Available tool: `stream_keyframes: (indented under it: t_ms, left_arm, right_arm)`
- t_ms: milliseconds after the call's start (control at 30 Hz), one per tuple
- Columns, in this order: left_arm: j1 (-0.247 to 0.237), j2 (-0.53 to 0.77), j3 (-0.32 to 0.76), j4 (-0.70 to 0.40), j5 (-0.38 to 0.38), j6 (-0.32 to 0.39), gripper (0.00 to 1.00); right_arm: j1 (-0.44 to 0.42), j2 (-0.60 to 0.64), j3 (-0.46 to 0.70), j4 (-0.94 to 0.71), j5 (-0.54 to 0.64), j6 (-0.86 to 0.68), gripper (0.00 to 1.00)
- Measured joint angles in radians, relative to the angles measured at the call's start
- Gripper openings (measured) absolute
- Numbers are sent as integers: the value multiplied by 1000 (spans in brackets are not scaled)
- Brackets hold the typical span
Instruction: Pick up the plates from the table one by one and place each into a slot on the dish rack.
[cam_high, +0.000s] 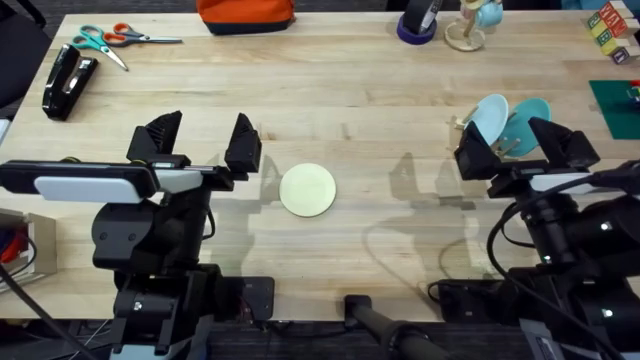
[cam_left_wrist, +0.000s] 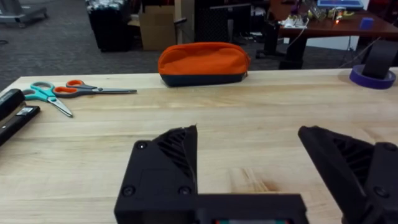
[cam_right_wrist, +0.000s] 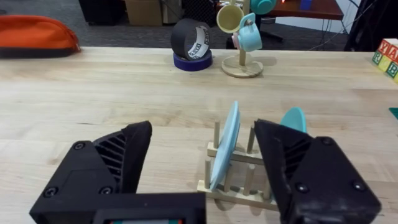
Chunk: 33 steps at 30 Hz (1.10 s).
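A cream plate (cam_high: 308, 189) lies flat on the pale plank surface (cam_high: 360, 100); both tools, left (cam_high: 200, 140) and right (cam_high: 520, 140), hang spread; dark carpet lies behind.

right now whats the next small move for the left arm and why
Probably shift the left tool toward the cream plate and lower over its rim. That plate lies flat on the table, beside the open tool, while the light blue plate and teal plate already stand in the dish rack.
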<state>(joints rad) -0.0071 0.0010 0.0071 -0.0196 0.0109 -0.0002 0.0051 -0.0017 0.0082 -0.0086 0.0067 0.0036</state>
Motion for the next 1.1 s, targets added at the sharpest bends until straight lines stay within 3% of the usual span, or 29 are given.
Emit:
stream_keyframes:
  t_ms: [800, 933, 1100]
  left_arm:
    - [0, 0, 1, -7, -1, 0, 993]
    - [0, 5, 46, -121, -2, -9, 992]
    - [0, 93, 229, -282, -5, -32, 991]
  right_arm:
    - [0, 1, 8, -34, 0, 0, 994]
    - [0, 17, 96, -234, 0, 0, 995]
    - [0, 150, 285, -495, 0, 0, 995]
